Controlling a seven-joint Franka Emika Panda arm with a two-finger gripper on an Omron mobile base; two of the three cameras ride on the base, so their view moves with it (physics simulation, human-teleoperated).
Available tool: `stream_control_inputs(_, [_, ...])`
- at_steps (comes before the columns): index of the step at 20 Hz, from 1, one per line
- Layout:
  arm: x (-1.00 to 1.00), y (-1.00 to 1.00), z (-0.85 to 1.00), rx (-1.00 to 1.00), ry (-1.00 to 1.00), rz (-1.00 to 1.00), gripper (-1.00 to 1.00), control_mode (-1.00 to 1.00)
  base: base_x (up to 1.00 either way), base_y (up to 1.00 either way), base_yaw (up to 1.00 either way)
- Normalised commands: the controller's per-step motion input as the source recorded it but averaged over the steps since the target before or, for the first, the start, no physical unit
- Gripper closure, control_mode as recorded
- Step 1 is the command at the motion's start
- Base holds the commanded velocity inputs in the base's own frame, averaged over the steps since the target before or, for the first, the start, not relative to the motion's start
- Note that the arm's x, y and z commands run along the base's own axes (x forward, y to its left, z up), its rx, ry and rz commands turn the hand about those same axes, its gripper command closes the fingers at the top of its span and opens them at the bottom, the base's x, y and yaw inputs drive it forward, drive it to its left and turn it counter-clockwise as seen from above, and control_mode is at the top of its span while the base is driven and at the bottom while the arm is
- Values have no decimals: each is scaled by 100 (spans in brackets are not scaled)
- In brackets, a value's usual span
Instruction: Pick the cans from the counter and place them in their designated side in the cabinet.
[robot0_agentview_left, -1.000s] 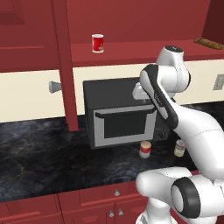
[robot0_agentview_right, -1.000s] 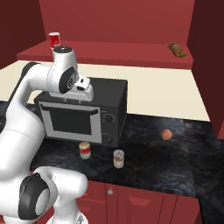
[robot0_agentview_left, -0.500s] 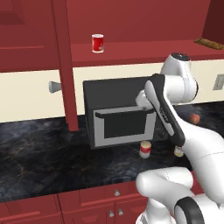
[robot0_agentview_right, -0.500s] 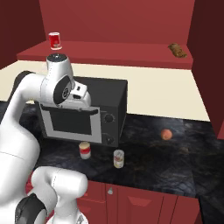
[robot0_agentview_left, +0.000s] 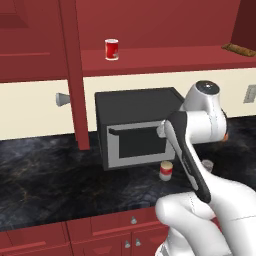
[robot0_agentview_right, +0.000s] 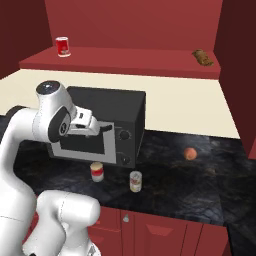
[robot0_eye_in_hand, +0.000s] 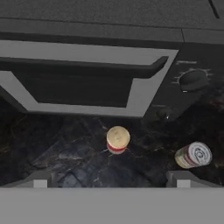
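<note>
Two small tins stand upright on the dark marble counter (robot0_agentview_right: 200, 190), in front of the black microwave (robot0_agentview_right: 115, 125): red-and-white can (robot0_agentview_right: 97, 172) and olive-label can (robot0_agentview_right: 135, 181). One all-red can (robot0_agentview_right: 62, 46) on the red cabinet shelf (robot0_agentview_right: 135, 62). Jaws open, empty, above the tins.

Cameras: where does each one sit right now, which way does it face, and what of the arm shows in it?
Left base view: behind the arm on its left, facing the microwave and cabinet; the white arm rises at lower right.
Right base view: behind on the right, facing the same counter; the arm rises at lower left, gripper before the microwave door.
Hand view: on the hand, looking down past the open gripper at the red can and olive can.
Shared: microwave and both cans show in all three.
</note>
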Motion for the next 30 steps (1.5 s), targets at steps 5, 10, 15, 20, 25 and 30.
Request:
stream_control_inputs(5, [-17,-1,-14,0,-3,0,-100,-100,0,0,0])
stream_control_inputs(10, [-25,-4,-11,0,-2,0,-100,-100,0,0,0])
stream_control_inputs(15, [-27,-3,-11,0,-2,0,-100,-100,0,0,0])
stream_control_inputs(20, [-27,-4,-13,0,-2,0,-100,-100,0,0,0])
stream_control_inputs(25, [-18,-3,-14,0,-1,0,-100,-100,0,0,0])
stream_control_inputs(30, [-4,0,-18,2,0,0,-100,-100,0,0,0])
